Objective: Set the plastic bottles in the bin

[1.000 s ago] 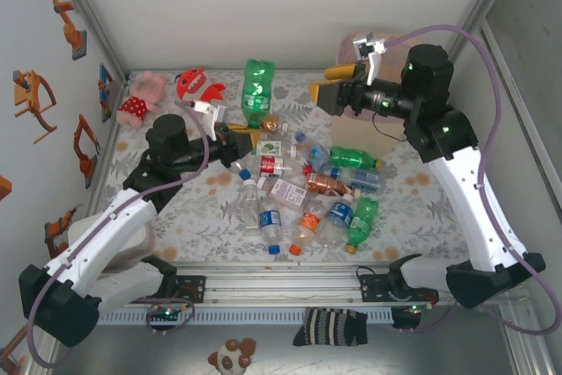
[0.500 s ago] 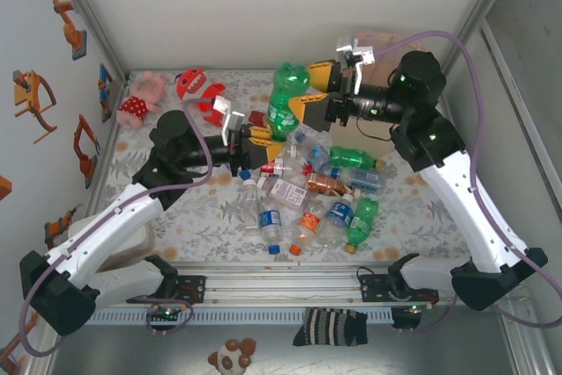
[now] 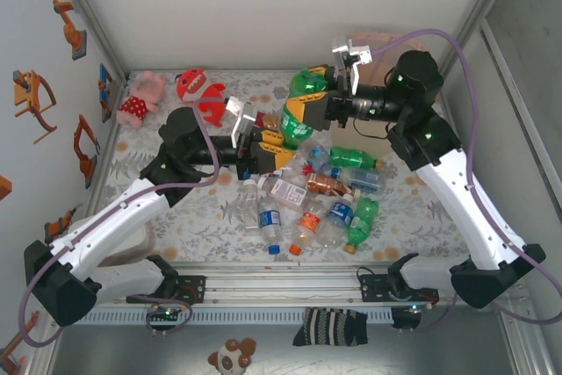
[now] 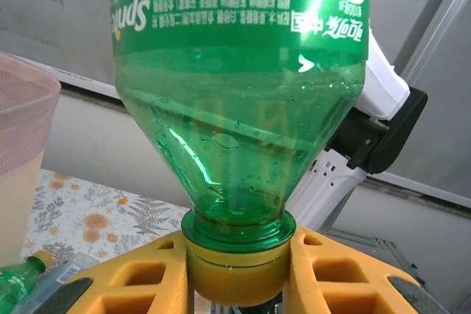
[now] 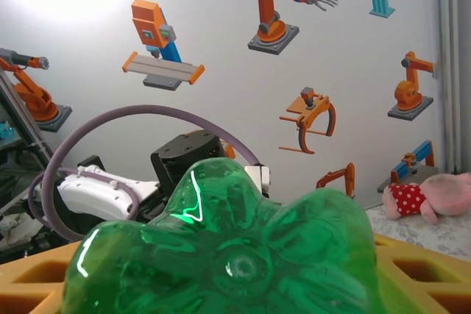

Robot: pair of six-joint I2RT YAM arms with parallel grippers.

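Top external view: the right gripper [image 3: 306,98], over by the bin [image 3: 395,41] 1 second ago, now brackets the base of the green bottle [image 3: 303,85] at upper centre. Below it the left gripper [image 3: 279,140] pinches its cap [image 4: 234,259]. Whether the right has clamped, I cannot tell; probably a handover binward.

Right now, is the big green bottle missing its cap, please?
No, the green bottle has a yellow cap on its neck, clamped in the left gripper.
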